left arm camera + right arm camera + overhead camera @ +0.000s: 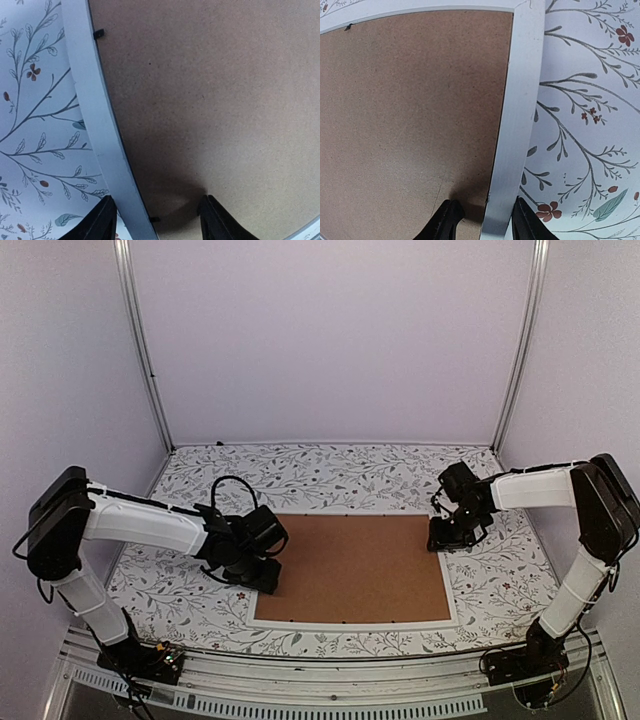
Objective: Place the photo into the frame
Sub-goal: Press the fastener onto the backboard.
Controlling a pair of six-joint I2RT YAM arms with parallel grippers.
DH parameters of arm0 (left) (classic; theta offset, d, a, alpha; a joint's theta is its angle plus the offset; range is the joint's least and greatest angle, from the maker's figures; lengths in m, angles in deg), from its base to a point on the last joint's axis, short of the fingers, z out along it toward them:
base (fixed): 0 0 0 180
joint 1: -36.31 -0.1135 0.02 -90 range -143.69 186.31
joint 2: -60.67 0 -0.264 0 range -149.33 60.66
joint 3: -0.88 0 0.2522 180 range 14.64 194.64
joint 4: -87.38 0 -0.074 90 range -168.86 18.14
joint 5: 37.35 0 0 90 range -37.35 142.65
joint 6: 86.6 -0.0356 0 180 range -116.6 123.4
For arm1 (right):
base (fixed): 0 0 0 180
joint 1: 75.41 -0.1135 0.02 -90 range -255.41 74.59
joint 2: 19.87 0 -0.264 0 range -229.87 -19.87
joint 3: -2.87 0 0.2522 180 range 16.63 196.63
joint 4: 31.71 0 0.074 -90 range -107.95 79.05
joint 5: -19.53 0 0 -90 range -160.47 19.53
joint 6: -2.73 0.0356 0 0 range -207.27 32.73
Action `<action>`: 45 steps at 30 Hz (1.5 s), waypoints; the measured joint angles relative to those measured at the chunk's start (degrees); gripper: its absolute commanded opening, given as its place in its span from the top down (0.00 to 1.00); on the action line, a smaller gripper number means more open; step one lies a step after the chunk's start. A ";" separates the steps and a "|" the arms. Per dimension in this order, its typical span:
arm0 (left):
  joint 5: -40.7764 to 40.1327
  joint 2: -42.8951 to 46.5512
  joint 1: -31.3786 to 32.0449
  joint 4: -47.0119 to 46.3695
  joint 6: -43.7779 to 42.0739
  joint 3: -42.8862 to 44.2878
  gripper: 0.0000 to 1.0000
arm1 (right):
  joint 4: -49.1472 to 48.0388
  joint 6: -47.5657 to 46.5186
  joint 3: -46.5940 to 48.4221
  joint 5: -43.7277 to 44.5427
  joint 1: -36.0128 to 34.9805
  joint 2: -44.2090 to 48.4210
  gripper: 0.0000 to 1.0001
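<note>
We see a thin white rectangular picture frame lying around a flat brown hardboard backing panel, whose surface is finely speckled tan with small black clips at its edge. The counter wears a white cover printed with dark grey leafy branches, small red-brown flowers and a few teal leaves. Both arms have white shells with black joints. The left gripper and the right gripper are black. The surrounding walls are pale lilac, with silver posts.
</note>
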 measured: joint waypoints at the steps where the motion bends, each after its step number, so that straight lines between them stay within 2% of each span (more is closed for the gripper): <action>1: -0.81 -0.37 0.39 0.87 0.13 0.66 0.40 | -0.09 0.02 -0.07 0.00 0.00 0.04 0.61; 6: -3.02 -0.44 1.33 2.01 0.26 1.38 0.40 | -0.11 0.13 -0.11 0.04 0.00 0.09 0.60; 11: -3.26 0.63 0.17 1.90 -1.20 1.09 0.37 | -0.04 0.26 -0.04 -0.17 -0.02 0.11 0.48; 16: -0.81 2.99 -5.75 -0.11 -4.57 0.52 0.37 | 0.92 0.20 0.11 -1.16 -0.31 0.52 0.41; 21: 2.89 2.49 -11.15 -3.65 -8.37 0.59 0.41 | 2.51 0.28 1.29 -1.33 -0.42 3.08 0.38; 27: 6.14 -2.38 -12.94 -5.90 -10.93 1.46 0.54 | 3.56 0.37 1.95 -1.27 -0.42 5.68 0.38; 39: 8.66 -3.17 -14.08 -7.82 -10.97 2.05 0.85 | 5.51 0.59 1.92 0.70 -0.42 7.39 0.39; 45: 8.66 -3.30 -14.40 -8.98 -9.27 2.05 0.92 | 6.05 0.59 1.92 1.75 -0.39 7.39 0.39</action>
